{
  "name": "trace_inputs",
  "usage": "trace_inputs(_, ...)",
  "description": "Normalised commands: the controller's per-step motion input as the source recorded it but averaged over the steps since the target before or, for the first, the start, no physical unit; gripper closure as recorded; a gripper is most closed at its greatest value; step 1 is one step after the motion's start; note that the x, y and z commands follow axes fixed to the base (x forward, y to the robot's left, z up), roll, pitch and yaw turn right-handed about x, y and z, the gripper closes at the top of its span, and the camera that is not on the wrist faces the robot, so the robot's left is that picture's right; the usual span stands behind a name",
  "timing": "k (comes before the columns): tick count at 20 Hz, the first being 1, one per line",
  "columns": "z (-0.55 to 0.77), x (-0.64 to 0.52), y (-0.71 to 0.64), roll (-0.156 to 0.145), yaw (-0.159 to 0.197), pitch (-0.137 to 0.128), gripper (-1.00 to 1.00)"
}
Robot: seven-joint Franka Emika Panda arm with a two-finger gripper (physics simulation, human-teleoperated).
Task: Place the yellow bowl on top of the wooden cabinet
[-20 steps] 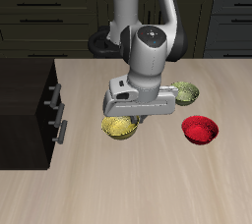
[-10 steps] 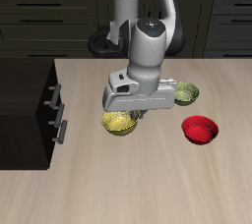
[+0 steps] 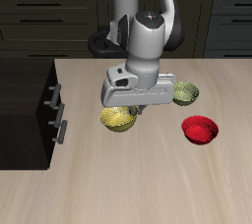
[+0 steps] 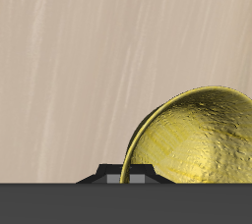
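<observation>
Since 1.0 s ago the arm has risen and the yellow bowl point(image 3: 117, 120) sits higher in the exterior view, apparently lifted clear of the counter point(image 3: 148, 189). Wooden cabinet point(image 3: 25, 110) stands at the counter's side, its top bare and well apart from the bowl. Olive-green bowl point(image 3: 186, 93) and red bowl point(image 3: 200, 130) rest beyond the arm. Claw point(image 3: 134, 117) is closed on the yellow bowl's rim; wrist view shows the bowl point(image 4: 197, 140) held close. Step in hand: lift and carry. Next move likely needs more height, then travel across to above the cabinet top.
</observation>
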Motion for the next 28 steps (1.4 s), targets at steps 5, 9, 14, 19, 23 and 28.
trace_inputs(5,0.19,-0.08,-0.03,0.006,0.016,-0.032,1.00)
trace_inputs(9,0.22,-0.07,-0.10,-0.003,-0.004,-0.030,1.00)
trace_inputs(14,0.19,-0.06,-0.05,0.003,0.012,-0.025,1.00)
trace_inputs(19,0.27,-0.08,0.00,0.000,-0.004,-0.030,1.00)
trace_inputs(23,0.24,-0.11,0.00,0.005,0.002,-0.034,1.00)
trace_inputs(28,0.20,-0.04,-0.02,-0.002,0.002,-0.025,1.00)
